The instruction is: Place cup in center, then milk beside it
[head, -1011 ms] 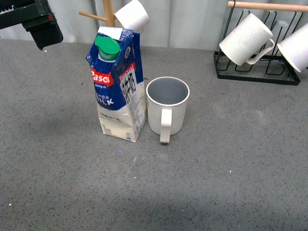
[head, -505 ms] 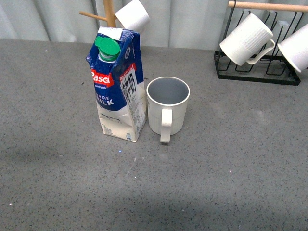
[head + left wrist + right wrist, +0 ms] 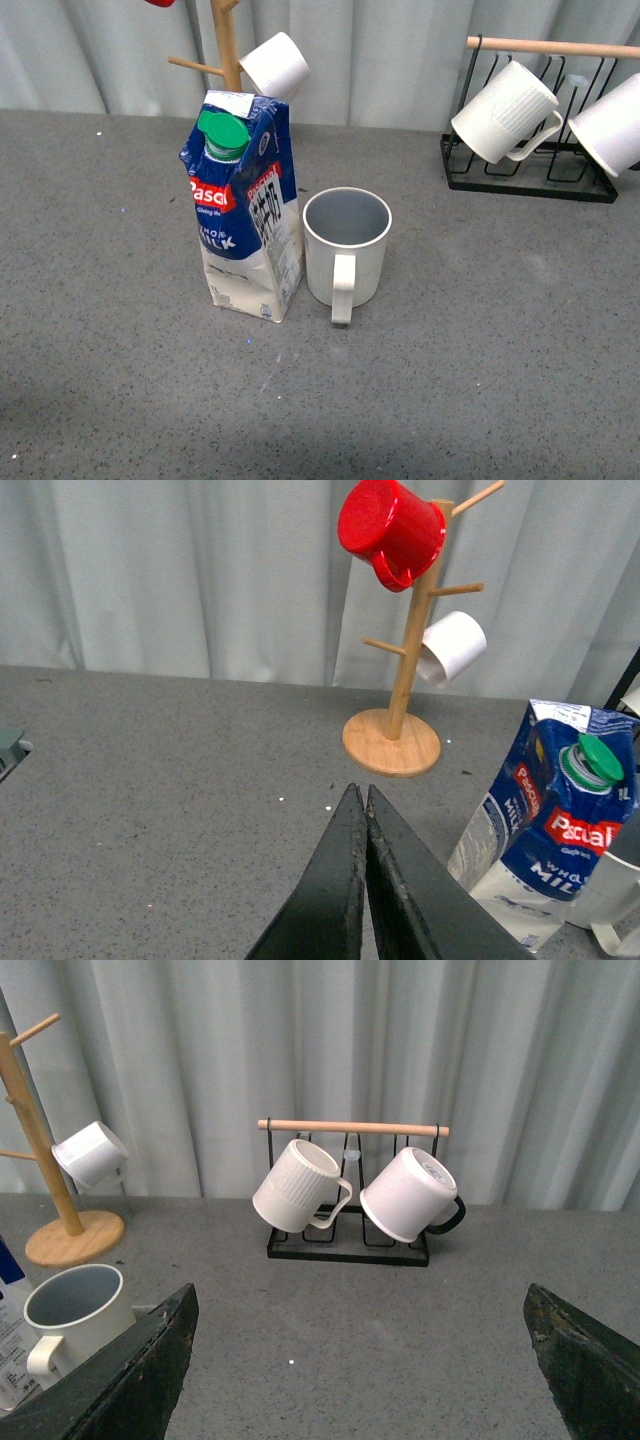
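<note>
The cup [image 3: 346, 246] stands upright mid-table, handle toward the camera, with the waxy blue-and-white milk [image 3: 245, 208] carton just beside it on the speckled grey tabletop [image 3: 480, 350]. Pale curtains [image 3: 400, 50] hang behind. The left gripper [image 3: 361, 810] is clenched empty; the right gripper [image 3: 360, 1340] is spread wide.

One milk [image 3: 244, 205], one cup [image 3: 346, 245], three white mugs [image 3: 503, 109], one red mug [image 3: 391, 530]

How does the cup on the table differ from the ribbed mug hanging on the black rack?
The cup stands upright on the tabletop, mouth up; the ribbed mug hangs tilted on the black rack. The cup's handle faces the camera; the ribbed mug's points to the right and down. Both are whitish with a loop handle.
</note>
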